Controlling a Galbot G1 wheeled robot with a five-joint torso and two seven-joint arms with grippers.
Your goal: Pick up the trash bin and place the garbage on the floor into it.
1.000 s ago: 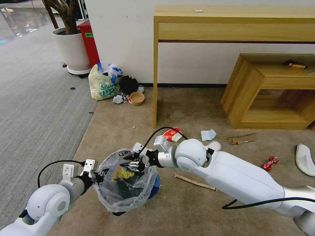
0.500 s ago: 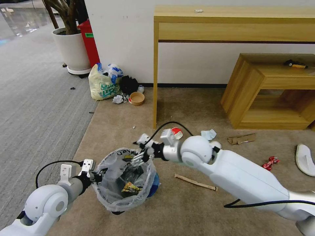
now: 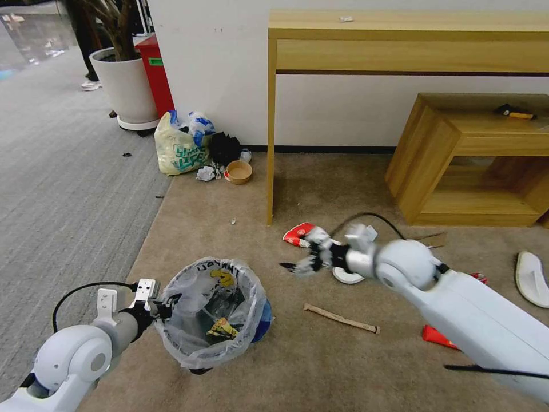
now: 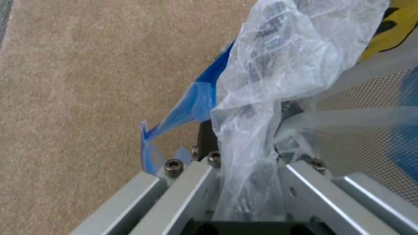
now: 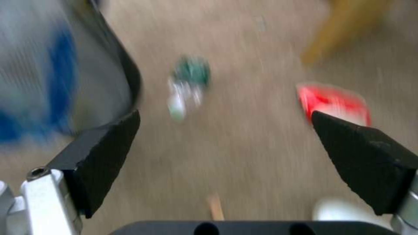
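The trash bin (image 3: 213, 313), black and blue with a crinkly clear bag, hangs just above the beige floor (image 3: 320, 372). My left gripper (image 3: 162, 309) is shut on its near-left rim, and the bag (image 4: 261, 98) is pinched between the fingers (image 4: 300, 182). A yellow wrapper (image 3: 222, 328) lies inside. My right gripper (image 3: 302, 261) is open and empty, low over the floor to the right of the bin. Garbage around it: a red wrapper (image 3: 298, 233), a wooden stick (image 3: 341, 318), a white slipper (image 3: 532, 277). The right wrist view shows a green can (image 5: 191, 70) and the red wrapper (image 5: 333, 99).
A wooden table leg (image 3: 270, 171) stands just behind the right gripper, with a low wooden shelf (image 3: 457, 160) to its right. A yellowish bag (image 3: 180, 146) and a brown bowl (image 3: 238, 171) sit by the wall. Grey ribbed carpet (image 3: 63, 189) lies to the left.
My right gripper let a yellow wrapper fall into the bin, then drew out and swung right and down toward the litter. The bin has shifted slightly with the left arm.
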